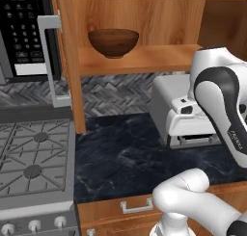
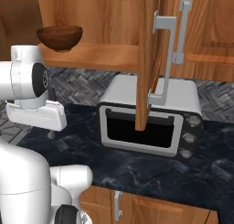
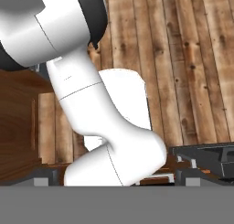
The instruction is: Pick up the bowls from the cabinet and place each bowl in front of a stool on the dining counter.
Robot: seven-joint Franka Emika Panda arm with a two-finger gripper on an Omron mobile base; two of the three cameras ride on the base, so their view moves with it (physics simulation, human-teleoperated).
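Sitting upright on the open cabinet (image 1: 144, 8) shelf, near its left end and set back from the front edge, the brown wooden bowl (image 1: 113, 42) is being noted as the thing within reach of the task; a red bowl is not being made out. The cabinet door (image 2: 148, 58) is standing swung open above the toaster oven (image 2: 151, 118) on the black countertop (image 1: 125, 153). The bowl is being judged light, rigid and not fragile, its smooth rounded wall likely slippery, so a pinch across the rim, one finger inside and one outside, is being favoured over the curved flank. The gripper's state cannot be told: its fingers are not being shown clearly.
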